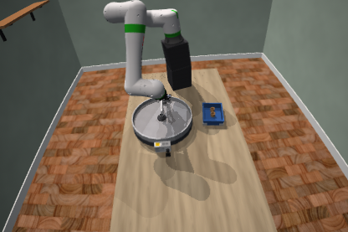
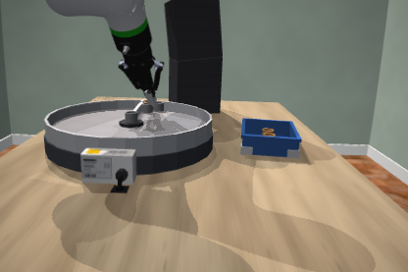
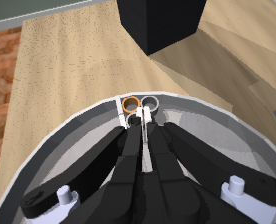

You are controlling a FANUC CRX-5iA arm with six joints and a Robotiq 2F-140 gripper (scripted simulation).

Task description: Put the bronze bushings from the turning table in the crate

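The grey turning table (image 1: 162, 121) stands on the wooden bench, with a dark hub (image 2: 130, 119) at its middle. My gripper (image 3: 143, 114) reaches down at the table's far rim, and it also shows in the exterior view (image 2: 147, 94). Its fingers are nearly closed and a bronze bushing (image 3: 130, 103) lies just beyond the left fingertip. A steel bushing (image 3: 150, 103) lies right beside it, and another grey ring sits just under the left fingertip. The blue crate (image 2: 270, 137) to the right of the table holds two bronze bushings (image 2: 268, 132).
A tall black block (image 2: 194, 54) stands just behind the turning table, close to the gripper. A grey control box (image 2: 108, 164) is fixed to the table's front. The crate (image 1: 212, 113) sits a short way right of the table's rim.
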